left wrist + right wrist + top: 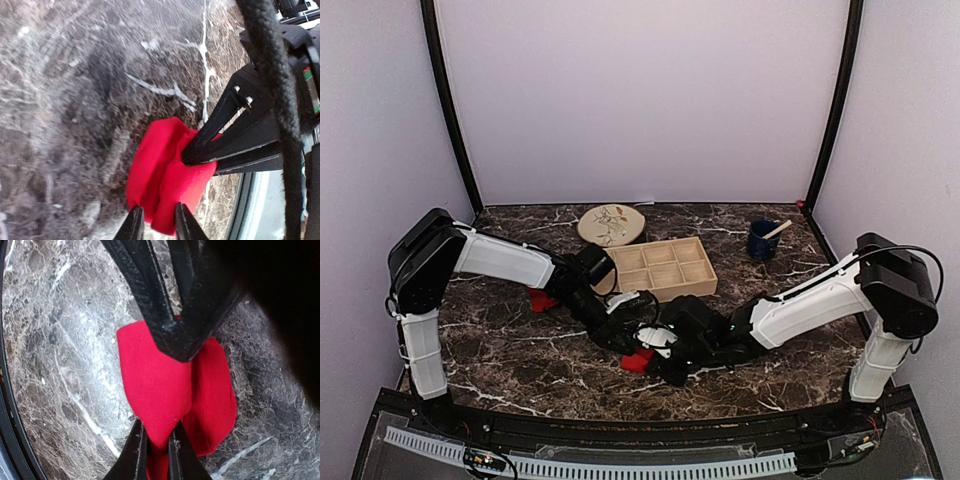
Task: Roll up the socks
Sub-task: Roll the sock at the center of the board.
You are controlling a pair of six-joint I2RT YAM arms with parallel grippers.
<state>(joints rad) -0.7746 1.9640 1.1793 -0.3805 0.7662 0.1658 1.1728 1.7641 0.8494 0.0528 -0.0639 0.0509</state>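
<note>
Top external cam: dark marble table (500, 350); both arms stretched in toward near centre.
Front sock (638, 360): red, bunched lump lying on table in front of tray, betw the 2 grippers.
Second sock (542, 300): red, on table under L forearm, left of tray; mostly hidden.
R gripper (157, 432): fingers pressed onto a fold of front sock, fabric squeezed thin betw them.
L gripper (157, 206): tips a narrow gap apart, red edge of same sock betw them; can't tell if clamped or slack.
Grippers: on opp sides of the lump, close together.
Wooden tray (670, 291): partitioned, 2 rows of compartments; both socks lie outside it.
Blue cup (760, 243): back right, upright, pale stick (777, 229) leaning inside.
Round plate (612, 224): flat, just behind tray's left end, leaf-like pattern on top.
</note>
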